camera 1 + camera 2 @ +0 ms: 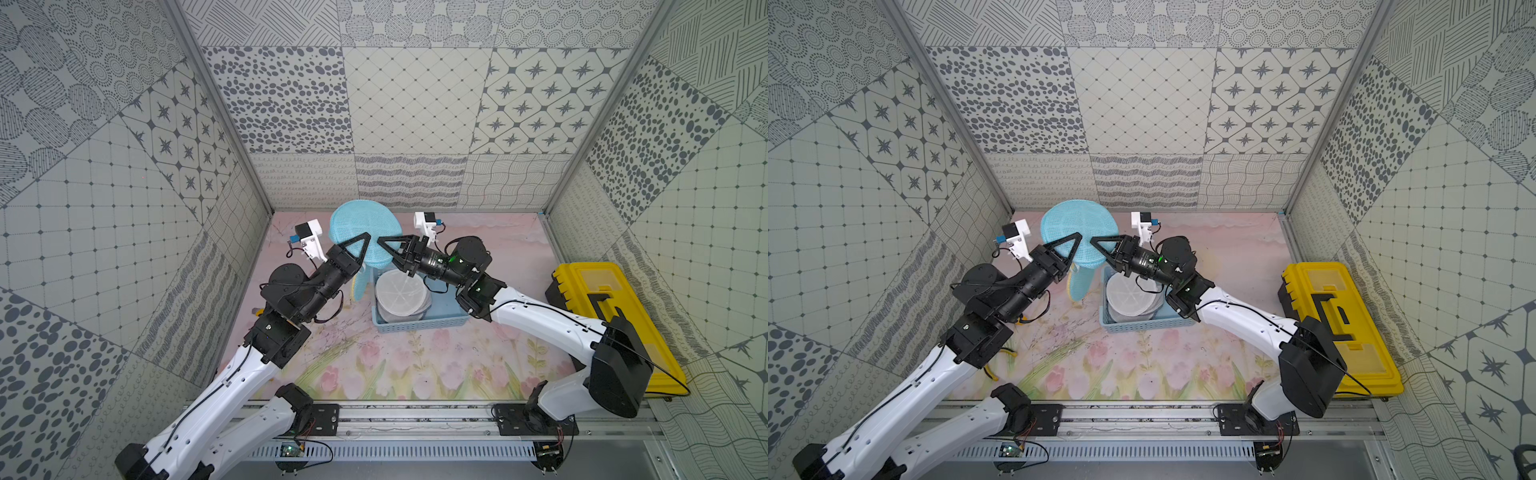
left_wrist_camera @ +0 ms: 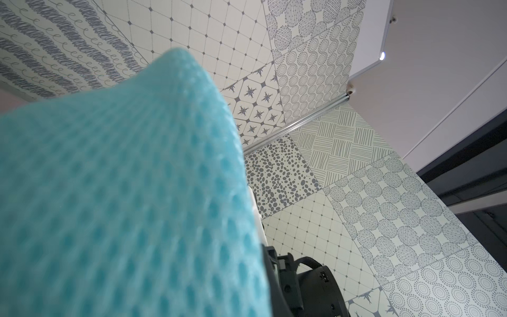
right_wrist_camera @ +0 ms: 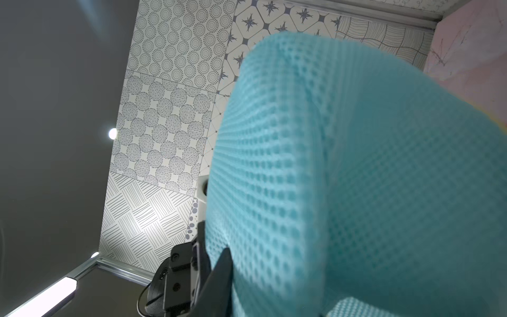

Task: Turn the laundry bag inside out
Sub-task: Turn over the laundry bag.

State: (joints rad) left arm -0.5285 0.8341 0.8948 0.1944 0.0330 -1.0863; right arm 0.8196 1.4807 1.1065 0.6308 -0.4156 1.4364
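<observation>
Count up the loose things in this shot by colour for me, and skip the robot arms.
Turquoise: 1, laundry bag
Light blue: 1, basket
White: 1, round pile in the basket
Yellow: 1, toolbox
Total: 4

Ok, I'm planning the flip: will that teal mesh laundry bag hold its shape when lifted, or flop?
Probably mixed: the laundry bag shows a domed top, perhaps springy, while its tail droops limp. Likely light: the wrist views show open mesh. That coarse weave should catch in the jaws rather than slip.
</observation>
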